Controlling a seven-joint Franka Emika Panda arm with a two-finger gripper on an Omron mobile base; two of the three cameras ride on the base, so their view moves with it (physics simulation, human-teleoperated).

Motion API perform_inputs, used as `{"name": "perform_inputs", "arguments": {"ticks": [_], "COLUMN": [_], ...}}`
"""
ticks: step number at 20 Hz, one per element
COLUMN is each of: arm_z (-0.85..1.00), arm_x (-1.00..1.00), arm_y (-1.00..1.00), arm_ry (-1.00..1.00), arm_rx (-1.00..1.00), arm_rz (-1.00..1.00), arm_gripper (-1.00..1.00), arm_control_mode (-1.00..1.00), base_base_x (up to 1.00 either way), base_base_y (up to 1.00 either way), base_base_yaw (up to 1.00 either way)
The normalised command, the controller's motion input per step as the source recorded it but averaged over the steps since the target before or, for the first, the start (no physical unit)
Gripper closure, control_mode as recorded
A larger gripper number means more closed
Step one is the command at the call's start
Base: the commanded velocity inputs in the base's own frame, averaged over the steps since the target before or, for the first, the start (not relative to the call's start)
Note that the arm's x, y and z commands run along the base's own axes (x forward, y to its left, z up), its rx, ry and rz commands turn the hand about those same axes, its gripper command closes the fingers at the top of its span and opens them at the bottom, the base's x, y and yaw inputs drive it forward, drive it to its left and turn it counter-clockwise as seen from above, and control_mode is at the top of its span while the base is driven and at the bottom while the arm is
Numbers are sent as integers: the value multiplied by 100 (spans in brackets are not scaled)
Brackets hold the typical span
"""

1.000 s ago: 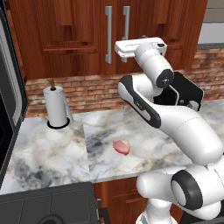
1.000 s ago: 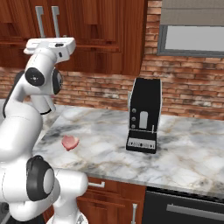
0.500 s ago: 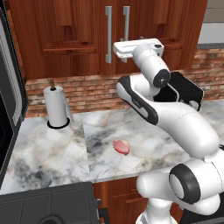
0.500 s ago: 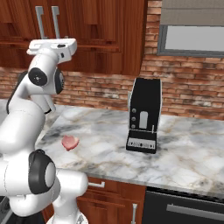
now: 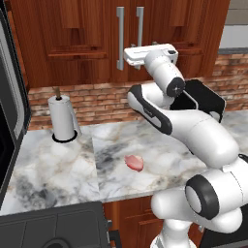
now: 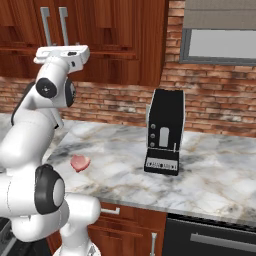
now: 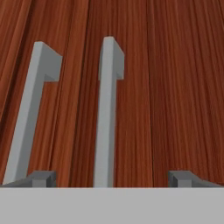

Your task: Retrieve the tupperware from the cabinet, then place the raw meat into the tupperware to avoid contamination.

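The cabinet (image 5: 72, 48) of reddish-brown wood hangs above the counter with both doors closed. Its two vertical silver bar handles (image 7: 107, 131) stand close before the hand. My gripper (image 7: 111, 178) is open, raised to door height, and the right-hand handle stands in the gap between its fingertips (image 7: 41, 177) without being gripped. The white hand (image 5: 150, 52) sits just in front of the handles (image 5: 120, 38). The raw meat (image 5: 134, 162), a small pink oval slab, lies flat on the marble counter below the arm, seen too from the right base (image 6: 80, 162). The tupperware is out of view.
A white paper-towel roll (image 5: 63, 118) stands at the back left of the marble counter (image 5: 58, 164). A black coffee machine (image 6: 165, 132) stands to the right of the arm. A dark appliance (image 5: 9, 111) borders the counter's left end. Brick wall runs behind.
The hand has eased slightly closer to the cabinet handles. The jaws stay open and the meat has not moved.
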Motion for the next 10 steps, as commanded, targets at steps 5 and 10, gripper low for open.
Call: {"name": "perform_inputs", "arguments": {"ticks": [5, 10], "arm_z": [-6, -5], "arm_x": [15, 15], "arm_y": [6, 11], "arm_ry": [0, 0], "arm_rx": [0, 0], "arm_rz": [0, 0], "arm_gripper": [-100, -100], "arm_control_mode": [-100, -100], "base_base_x": [0, 0], "base_base_y": [0, 0], "base_base_yaw": [0, 0]}}
